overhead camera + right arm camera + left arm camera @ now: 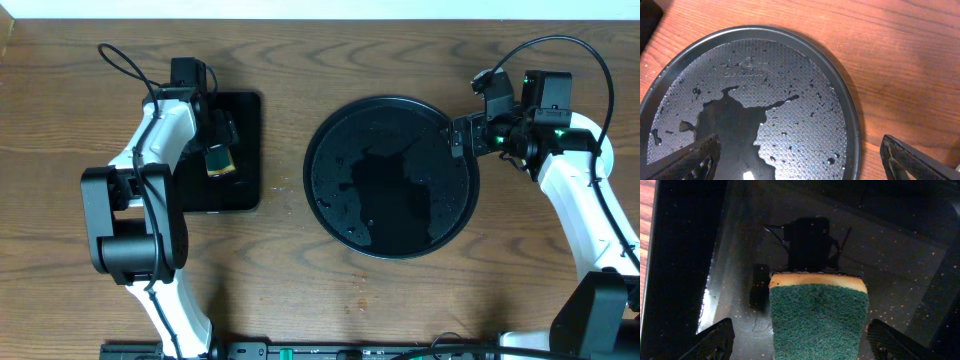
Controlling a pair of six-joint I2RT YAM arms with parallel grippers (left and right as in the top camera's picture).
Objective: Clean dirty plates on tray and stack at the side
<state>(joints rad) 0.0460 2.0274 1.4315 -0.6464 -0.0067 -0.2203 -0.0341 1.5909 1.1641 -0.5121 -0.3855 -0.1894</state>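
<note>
— What is seen, taken from the biggest thing down?

— A brown wood-grain table (300, 300) is seen from above, with an arm set at each end. The round tray (340, 130) is placed near the middle of the table, a little toward the right arm (580, 210). It is black, with a raised rim and a dimpled floor.

— And beside it?

— A smaller rectangular tray (245, 150), also black, is laid to the left, apart from the round one. The left arm (150, 200) is stretched over it.

— What is held inside the round tray?

— A dark puddle (735, 130) is spread over its middle, and the floor around it is wet.

— How are the pincers set?

— The right pincer (805, 160) is held spread wide at the right edge of the round tray, one finger over the wet floor and the other over bare wood. Nothing is gripped by it. The left pincer (800, 340) is also held spread, low over the rectangular tray.

— Is anything found between its fingers?

— A sponge (817, 315) is seen there, green scouring side up with a yellow layer showing at the far end. A gap is left on each side, so it is not pinched.

— Anything smaller?

— Small droplets (790, 97) are scattered across the round tray's floor toward the rim.
</note>
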